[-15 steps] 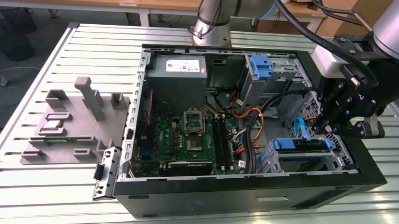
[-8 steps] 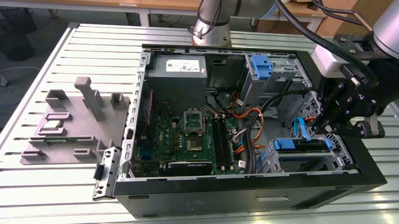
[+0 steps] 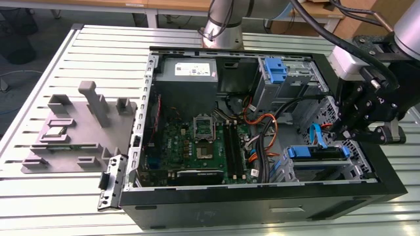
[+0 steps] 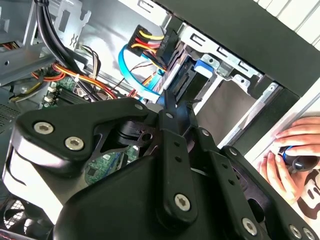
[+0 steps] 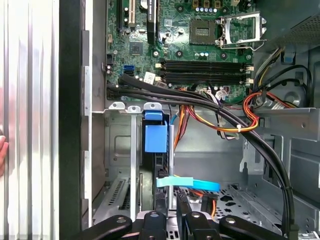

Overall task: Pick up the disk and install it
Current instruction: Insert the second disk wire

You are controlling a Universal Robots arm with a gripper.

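Right under my wrist, the gripper (image 3: pixel 359 129) hangs over the drive cage, whether the jaws grip I cannot tell, while the disk (image 3: pixel 317 153) sits in its bay on blue rails, motherboard (image 3: pixel 196 145) beyond.

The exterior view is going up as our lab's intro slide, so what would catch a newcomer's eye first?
The open computer case lying on the slatted table, its green circuit board bare in the middle. Next, the black claw at the exterior view's right, hanging over the disk with its blue rails in the case's lower bay. A second blue latch stands near the case's far end.
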